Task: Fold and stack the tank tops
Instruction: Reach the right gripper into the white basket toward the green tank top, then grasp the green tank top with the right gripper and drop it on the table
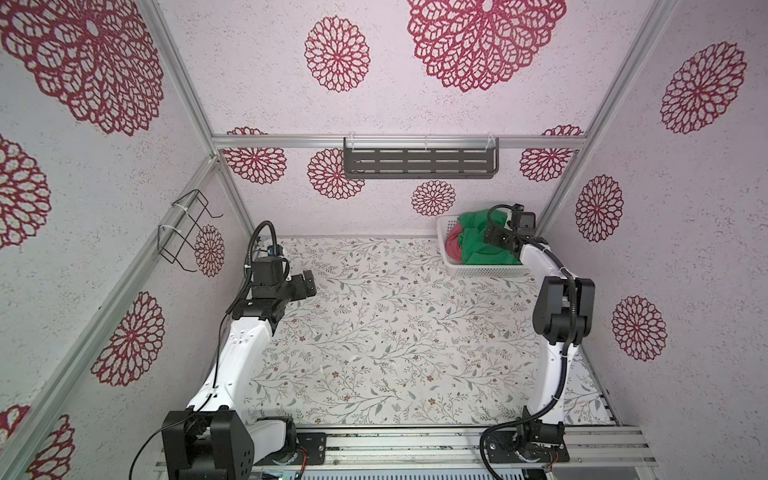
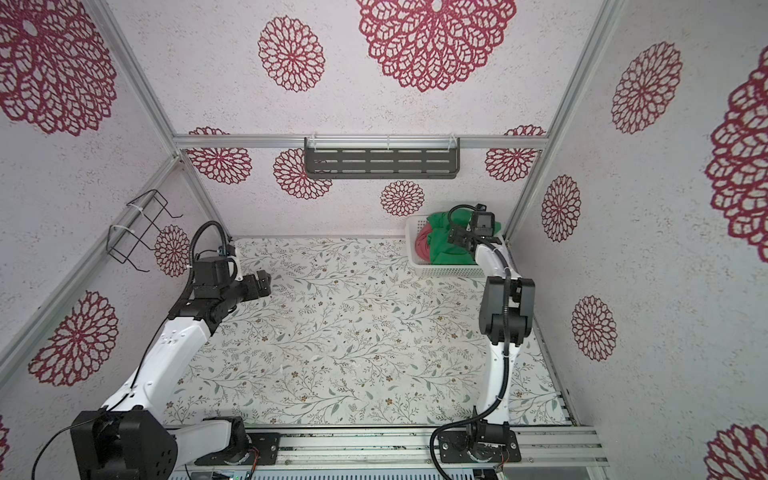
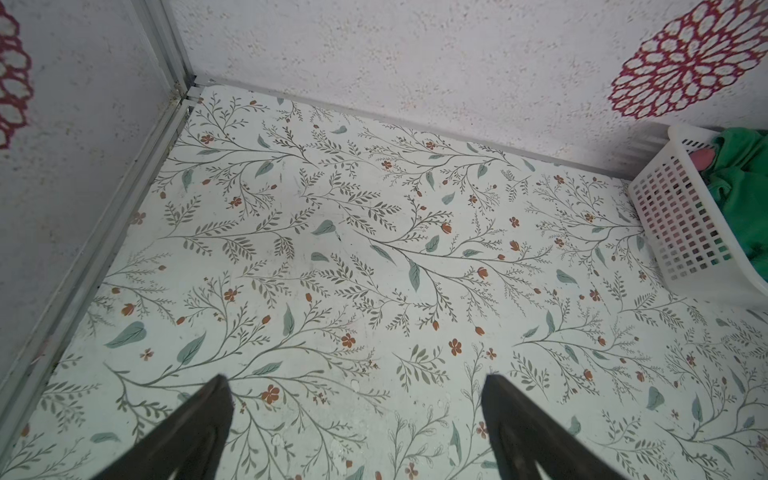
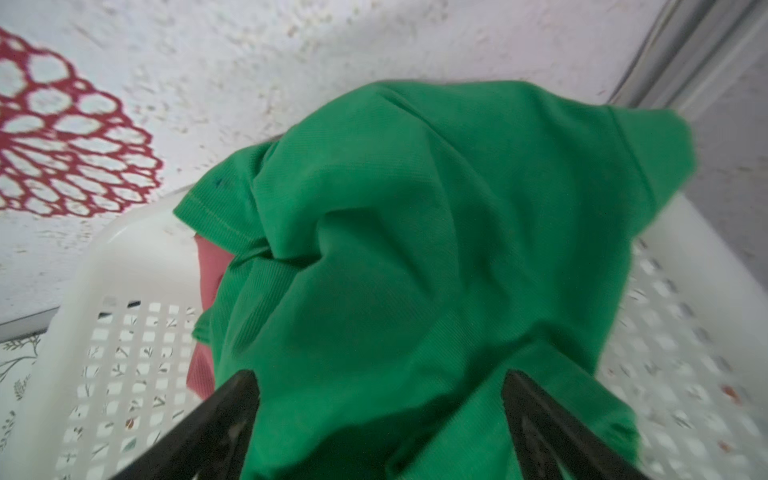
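Green tank top (image 1: 482,249) lies over the red tank top (image 1: 454,246) in the basket (image 1: 486,272) at the tabletop's (image 1: 395,332) far right corner, right tool (image 4: 380,374) spread apart over it, left tool (image 3: 357,378) apart above open tabletop.

Green tank top (image 4: 415,249); pinkish-red tank top (image 4: 212,274); white basket (image 4: 104,257); tabletop (image 1: 374,332) of grey-green leaves, rust flowers.

Wide-spread tool (image 4: 380,380) flanks green tank top (image 4: 436,249) in basket (image 4: 104,270).
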